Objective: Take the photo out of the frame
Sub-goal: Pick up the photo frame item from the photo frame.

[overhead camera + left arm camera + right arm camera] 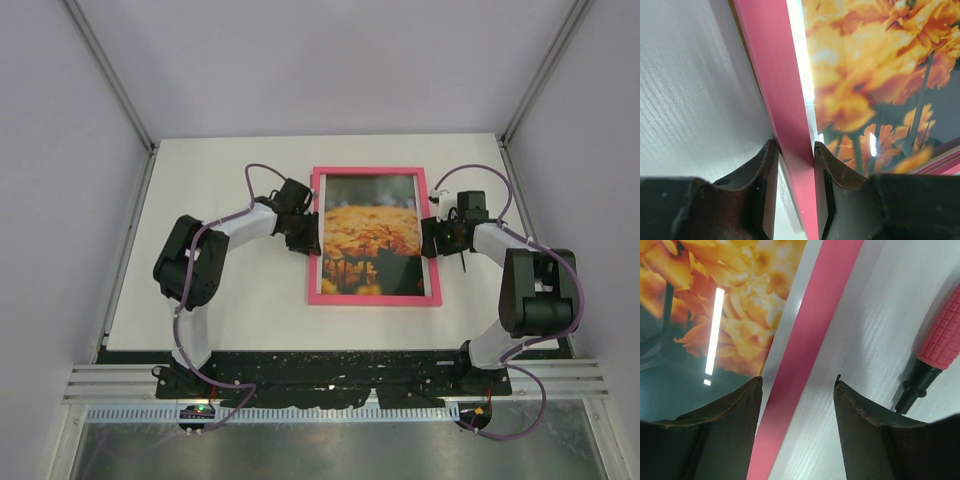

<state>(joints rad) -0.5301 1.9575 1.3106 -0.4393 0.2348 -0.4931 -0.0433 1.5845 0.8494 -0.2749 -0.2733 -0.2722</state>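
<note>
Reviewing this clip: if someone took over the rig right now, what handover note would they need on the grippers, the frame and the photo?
Left gripper: shut on the left rail of the frame.
Right gripper: open, fingers either side of the right rail, not gripping.
The frame lies flat and face up on the table, with the photo inside it.
A pink-handled tool lies just right of the frame.
Done: both arms are at the frame.
Left: probably close the right gripper, then get the photo out.
</note>
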